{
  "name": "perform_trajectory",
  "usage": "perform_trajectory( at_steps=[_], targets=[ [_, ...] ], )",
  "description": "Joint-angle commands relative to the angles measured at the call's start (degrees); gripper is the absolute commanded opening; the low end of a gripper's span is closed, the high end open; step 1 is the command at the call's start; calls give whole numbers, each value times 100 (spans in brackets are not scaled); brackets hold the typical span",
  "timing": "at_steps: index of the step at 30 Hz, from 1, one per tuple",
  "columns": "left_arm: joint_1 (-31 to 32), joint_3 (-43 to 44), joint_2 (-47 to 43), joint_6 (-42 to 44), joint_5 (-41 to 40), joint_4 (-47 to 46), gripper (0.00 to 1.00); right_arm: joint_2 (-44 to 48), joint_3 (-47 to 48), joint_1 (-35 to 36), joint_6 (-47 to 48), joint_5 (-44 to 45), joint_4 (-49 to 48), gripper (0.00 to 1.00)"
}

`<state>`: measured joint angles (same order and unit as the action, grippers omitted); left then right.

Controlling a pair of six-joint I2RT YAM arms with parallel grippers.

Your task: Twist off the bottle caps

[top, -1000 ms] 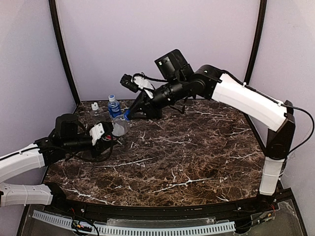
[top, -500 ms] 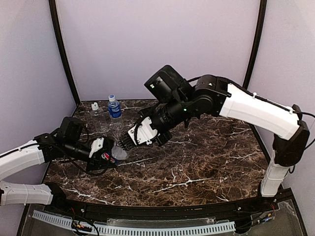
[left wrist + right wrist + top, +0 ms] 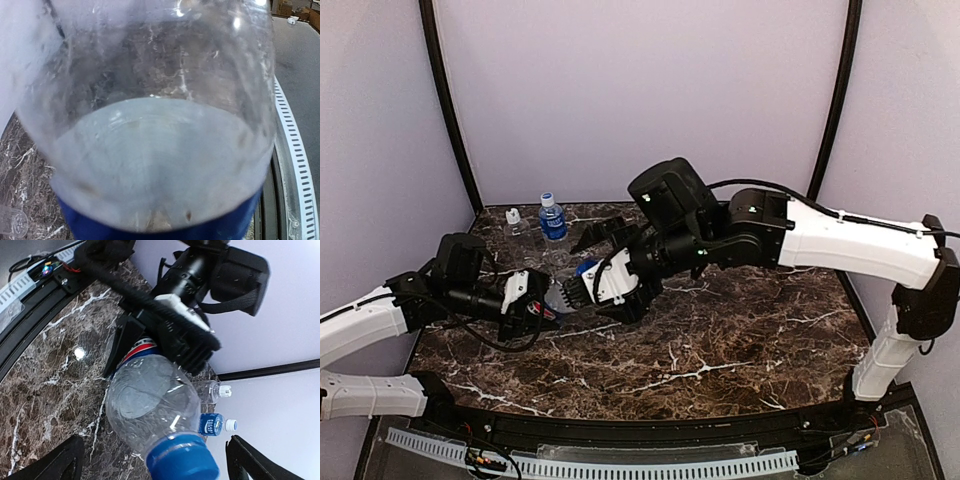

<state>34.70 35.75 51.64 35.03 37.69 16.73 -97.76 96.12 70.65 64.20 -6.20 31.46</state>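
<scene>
1. Spanning the lower part of the top view, the dark marble table [image 3: 750,340] carries the two standing bottles at its far left corner.
2. The right arm [image 3: 850,245] reaches from the right side across the middle of the table towards the left.
3. The left arm [image 3: 360,325] comes in low from the left edge and points to the right, so the two arms meet left of centre.
4. The left hand [image 3: 530,308] is clamped on the Pepsi bottle [image 3: 150,410] around its labelled part and holds it on its side, neck towards the right arm.
5. The right hand [image 3: 582,291] is spread wide. Its wrist view shows one finger [image 3: 55,462] far to each side of the bottle's neck, neither touching it.
6. A blue-label bottle [image 3: 552,220] stands upright near the back wall, well apart from both hands.
7. A plain bottle [image 3: 513,228] stands just to its left, also upright.
8. The blue cap [image 3: 182,458] sits on the Pepsi bottle, between the right hand's open fingers.
9. A white cap [image 3: 512,214] sits on the plain bottle.
</scene>
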Motion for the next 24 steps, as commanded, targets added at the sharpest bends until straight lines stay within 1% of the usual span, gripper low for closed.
perform_trajectory(
  at_steps=[1,4,5,6,7,10,12,14,18,20,24],
  targets=[
    [19,-140,-104,-147,-586,-528,24,760,-332,-179,-1335,-320,-1245,99],
    [19,-263,-130,-238,-1104,-1044,24,902,-427,-416,-2364,-551,-1523,98],
    [19,-336,-133,-249,-1459,-1336,24,908,-408,-523,-2793,-661,-1589,99],
    [17,-369,-142,-259,-1643,-1491,24,870,-325,-642,-3318,-790,-1594,99],
    [18,-433,-144,-237,-2005,-1801,24,768,-134,-784,-3917,-891,-1482,99],
    [19,-496,-122,-99,-2602,-2215,24,114,1203,-1239,-5839,-1309,-474,98],
    [19,-521,-103,-70,-3059,-2411,24,-310,1904,-1411,-7035,-1457,89,91],
    [19,-555,-89,-43,-3275,-2576,24,-684,2350,-1440,-7517,-1370,519,84],
    [19,-601,-50,44,-3454,-2728,24,-1156,2805,-1427,-8062,-1538,1107,74],
    [19,-598,-33,48,-3458,-2662,24,-1263,2886,-1405,-8196,-1534,1187,70],
    [19,-630,-30,32,-3432,-2669,24,-1366,2899,-1316,-8146,-1487,1185,65]
  ],
)
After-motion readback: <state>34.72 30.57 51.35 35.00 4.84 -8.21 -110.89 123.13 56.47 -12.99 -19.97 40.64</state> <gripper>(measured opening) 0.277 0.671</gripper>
